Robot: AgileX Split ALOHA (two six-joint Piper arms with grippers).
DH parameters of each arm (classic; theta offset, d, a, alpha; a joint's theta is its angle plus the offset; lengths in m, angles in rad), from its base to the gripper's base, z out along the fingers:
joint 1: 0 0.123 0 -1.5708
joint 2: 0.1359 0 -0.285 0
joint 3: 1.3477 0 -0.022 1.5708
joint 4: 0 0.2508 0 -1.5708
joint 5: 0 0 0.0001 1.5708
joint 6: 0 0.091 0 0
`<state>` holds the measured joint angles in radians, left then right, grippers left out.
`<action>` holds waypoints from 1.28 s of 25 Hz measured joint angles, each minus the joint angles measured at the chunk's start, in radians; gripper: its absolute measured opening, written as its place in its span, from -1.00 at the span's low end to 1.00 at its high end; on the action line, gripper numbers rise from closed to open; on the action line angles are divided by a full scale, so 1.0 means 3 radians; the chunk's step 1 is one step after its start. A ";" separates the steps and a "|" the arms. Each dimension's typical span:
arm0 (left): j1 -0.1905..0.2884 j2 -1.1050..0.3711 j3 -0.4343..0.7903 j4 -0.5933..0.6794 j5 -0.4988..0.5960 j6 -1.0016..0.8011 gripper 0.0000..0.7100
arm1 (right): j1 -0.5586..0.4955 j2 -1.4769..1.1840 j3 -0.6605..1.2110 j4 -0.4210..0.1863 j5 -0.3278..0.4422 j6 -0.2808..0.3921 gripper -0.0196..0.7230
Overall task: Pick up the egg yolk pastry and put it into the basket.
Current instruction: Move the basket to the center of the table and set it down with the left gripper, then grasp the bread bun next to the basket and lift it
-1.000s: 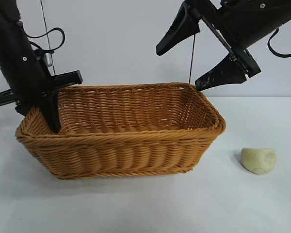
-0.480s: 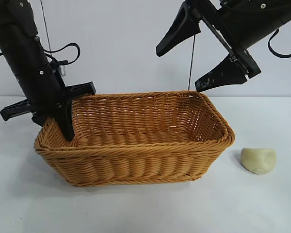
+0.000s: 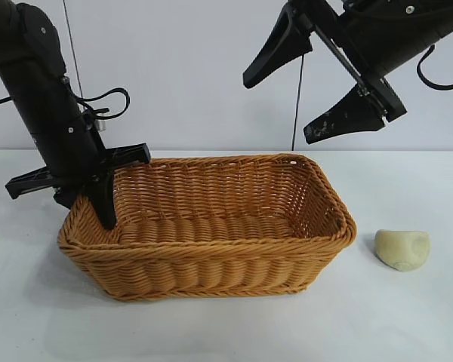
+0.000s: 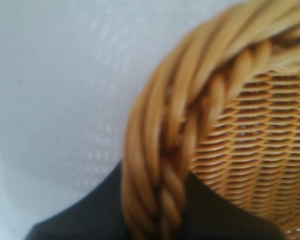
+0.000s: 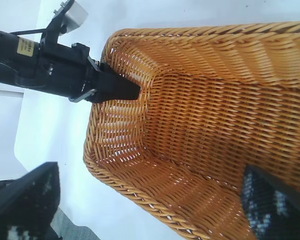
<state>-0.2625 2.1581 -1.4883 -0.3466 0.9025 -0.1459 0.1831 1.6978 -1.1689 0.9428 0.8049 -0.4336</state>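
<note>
Egg yolk pastry (image 3: 402, 249) looks soft, light, dentable; grab gently across sides. Right end effector (image 3: 317, 98) wide open above; left end effector (image 3: 98, 197) clamped on basket (image 3: 211, 256) rim.

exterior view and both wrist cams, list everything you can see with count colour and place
basket: one, orange-tan wicker, middle of the table, nothing inside it
egg yolk pastry: one, pale yellow-cream, on the table beside the basket's end on the right arm's side, apart from it
table: one, white, under everything
wall: one, pale grey-white, behind the table
left gripper: one, black, clamped on the basket's rim at the end away from the pastry, one finger inside the wall
right gripper: one, black, open, raised above the basket's pastry-side end, holding nothing
</note>
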 joint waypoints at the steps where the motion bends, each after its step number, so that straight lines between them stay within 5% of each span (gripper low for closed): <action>1: 0.0000 0.0003 -0.0035 0.0000 0.0034 -0.0004 0.71 | 0.0000 0.0000 0.0000 0.0000 0.0000 0.0000 0.88; 5: 0.0000 -0.0019 -0.0265 0.0000 0.0244 -0.0007 0.92 | 0.0000 0.0000 0.0000 0.0000 0.0000 0.0000 0.88; 15: 0.0000 -0.0295 -0.1098 0.0687 0.0880 -0.0088 0.95 | 0.0000 0.0000 0.0000 0.0000 0.0000 0.0000 0.88; 21: 0.0067 -0.0295 -0.1178 0.0858 0.0990 -0.0040 0.96 | 0.0000 0.0000 0.0000 -0.0002 0.0000 0.0000 0.88; 32: 0.0801 -0.0295 -0.1178 0.1208 0.1029 0.0117 0.96 | 0.0000 0.0000 0.0000 -0.0004 0.0000 0.0000 0.88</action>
<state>-0.0222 2.0696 -1.8417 0.0158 1.2113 -0.1109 0.1831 1.6978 -1.1689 0.9416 0.8049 -0.4336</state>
